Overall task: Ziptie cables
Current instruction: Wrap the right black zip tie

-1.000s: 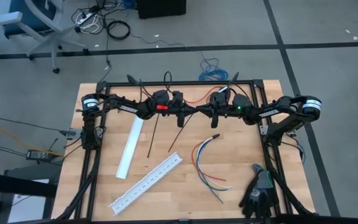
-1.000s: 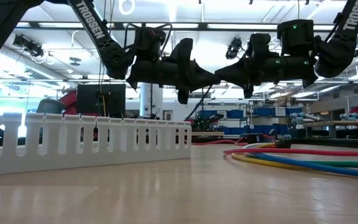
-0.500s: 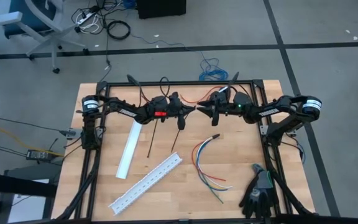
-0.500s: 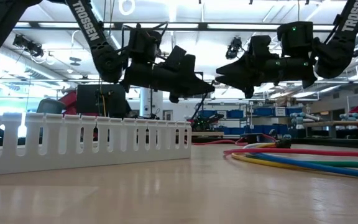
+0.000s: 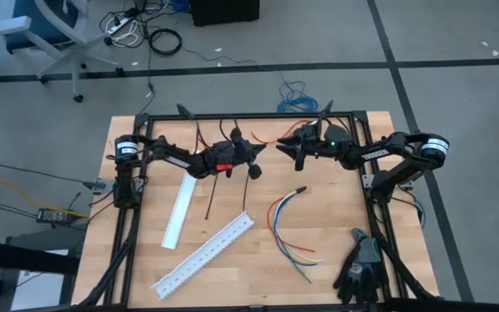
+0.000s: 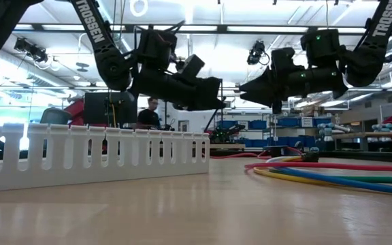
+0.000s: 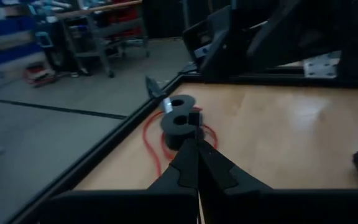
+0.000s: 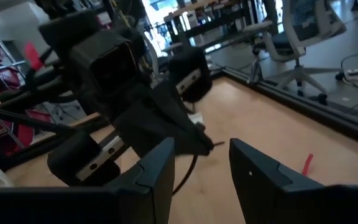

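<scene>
A second earlier the two grippers nearly met above the tabletop's [image 5: 336, 238] far side; now they had drawn apart. The left gripper [image 5: 255, 153] had its fingers clenched on a thin black strip [image 5: 248, 192]. The right gripper [image 5: 286, 148] had its fingers released, holding nothing. The cables [image 5: 286, 227] lay untouched on the tabletop, nearer the right arm.

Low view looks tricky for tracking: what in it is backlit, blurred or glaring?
Low view: bright ceiling lights leave both arms as dark silhouettes, the left gripper and right gripper included; the near table is soft and shows a sheen; the cables blur toward the camera.
</scene>
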You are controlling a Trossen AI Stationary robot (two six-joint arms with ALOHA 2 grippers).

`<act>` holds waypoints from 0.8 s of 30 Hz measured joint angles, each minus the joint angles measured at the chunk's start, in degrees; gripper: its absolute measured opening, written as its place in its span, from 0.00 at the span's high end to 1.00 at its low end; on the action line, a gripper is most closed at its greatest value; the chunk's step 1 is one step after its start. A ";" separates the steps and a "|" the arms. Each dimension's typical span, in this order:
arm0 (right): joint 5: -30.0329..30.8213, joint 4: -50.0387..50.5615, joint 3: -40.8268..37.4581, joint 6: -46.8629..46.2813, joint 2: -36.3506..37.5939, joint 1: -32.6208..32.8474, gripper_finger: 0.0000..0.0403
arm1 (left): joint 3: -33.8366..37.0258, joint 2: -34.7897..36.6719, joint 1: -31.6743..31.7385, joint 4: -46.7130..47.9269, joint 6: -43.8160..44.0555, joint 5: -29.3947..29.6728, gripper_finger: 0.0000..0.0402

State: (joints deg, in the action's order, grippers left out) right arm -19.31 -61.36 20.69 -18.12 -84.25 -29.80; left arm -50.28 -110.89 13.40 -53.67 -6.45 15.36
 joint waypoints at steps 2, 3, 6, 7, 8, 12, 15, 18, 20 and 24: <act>0.00 0.64 0.00 -0.31 0.00 0.00 0.65 | 0.00 0.00 -0.45 1.11 -0.89 2.65 1.00; 0.00 0.90 0.00 -0.70 0.00 0.00 0.65 | 0.00 0.00 -0.67 1.77 -0.97 4.00 1.00; -0.56 1.83 0.00 -1.82 0.00 0.00 0.65 | 0.00 0.00 -0.91 2.49 0.69 5.91 1.00; -1.30 2.35 0.00 -2.31 0.00 0.00 0.65 | 0.00 0.00 -0.91 2.48 2.37 5.92 1.00; -2.10 2.91 0.00 -2.80 0.00 0.00 0.65 | 0.00 0.00 -0.91 2.48 4.15 5.91 1.00; -4.78 5.75 0.00 -3.33 0.00 0.00 0.65 | 0.00 -0.02 -0.91 2.51 8.47 4.93 1.00; -5.92 7.59 0.00 -3.02 0.00 0.00 0.65 | 0.93 0.00 -0.84 0.47 10.01 4.92 1.00; -9.16 8.23 0.00 -2.69 0.00 0.12 0.68 | 4.58 -0.02 -0.12 -8.09 13.13 4.76 1.00; -11.39 8.67 0.00 -2.07 0.00 0.62 0.70 | 7.89 -0.02 0.87 -15.28 16.36 4.67 1.00; -12.35 8.91 0.00 2.42 0.00 3.06 0.75 | 13.96 -0.01 3.54 -24.48 25.02 1.54 1.00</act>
State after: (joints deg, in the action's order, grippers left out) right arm -31.66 -52.45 20.69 -15.70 -84.25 -26.74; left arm -36.32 -110.90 16.95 -78.15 18.57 16.90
